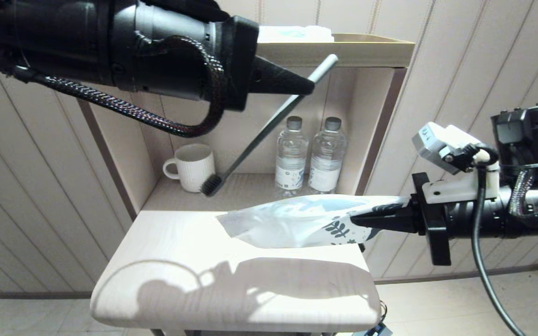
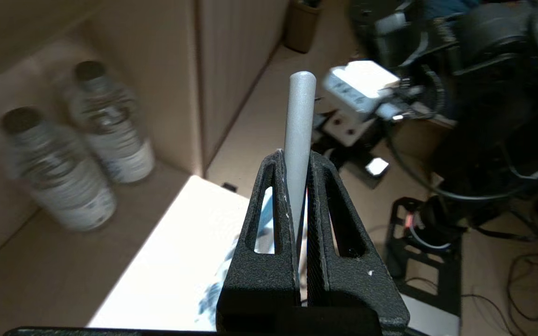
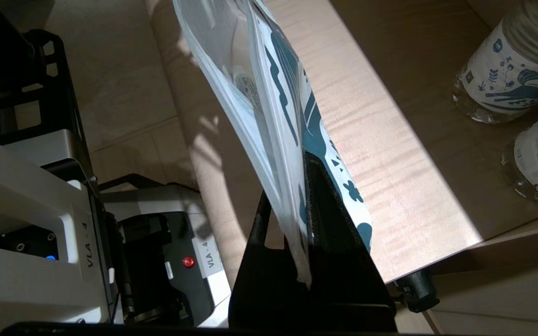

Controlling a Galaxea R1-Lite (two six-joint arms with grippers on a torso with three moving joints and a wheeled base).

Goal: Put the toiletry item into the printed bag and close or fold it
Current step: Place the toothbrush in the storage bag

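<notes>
The left gripper [image 1: 304, 86] is up at about eleven o'clock over the table [image 1: 166, 261], clamped tight on the grey handle of a toothbrush [image 1: 269, 126]. The brush hangs on a slant, handle end toward one o'clock and dark bristles down toward seven, near the white mug [image 1: 192, 172] on the shelf; to my eye that tilt is there so the bristle end can be steered down into a bag mouth. Over at three o'clock the right gripper [image 1: 360, 219] comes in level, pinching the printed bag [image 1: 292, 224] by its blue-patterned end, so the pale end stretches out toward nine o'clock just above the table's far edge. Held by one end like that, the soft pouch is offered sideways to the brush, though I cannot tell from here which end is open. The toothbrush is well apart from the bag, so insertion is not yet begun. Two water bottles [image 1: 308, 156] stand behind, at twelve o'clock, clear of both arms.
</notes>
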